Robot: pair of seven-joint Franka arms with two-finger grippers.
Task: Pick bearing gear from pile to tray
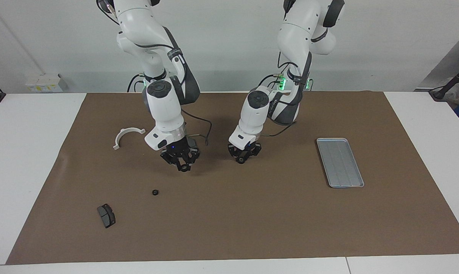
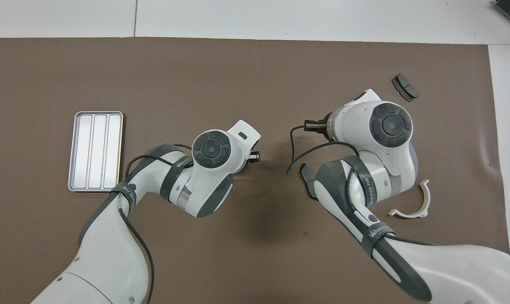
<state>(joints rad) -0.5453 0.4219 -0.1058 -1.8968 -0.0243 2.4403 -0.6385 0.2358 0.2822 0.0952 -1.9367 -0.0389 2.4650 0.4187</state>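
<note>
The left claw (image 1: 241,160) sat down on the mat, pinching a small black gear (image 1: 241,161). The right claw (image 1: 183,167) hung pressed together on another. Lifting seemed next, then carrying toward the tray (image 1: 340,162), well apart from both.

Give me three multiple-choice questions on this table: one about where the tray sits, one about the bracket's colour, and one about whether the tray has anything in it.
1. The tray lies toward: A the left arm's end of the table; B the right arm's end; C the middle of the mat.
2. The curved bracket is: A black; B white; C silver.
3. The tray is: A empty; B holding one part; C full of parts.

Answers:
1 A, it sits on the side where the left arm's base stands.
2 B, it shows pale against the brown mat.
3 A, only its bare ridges show.
</note>
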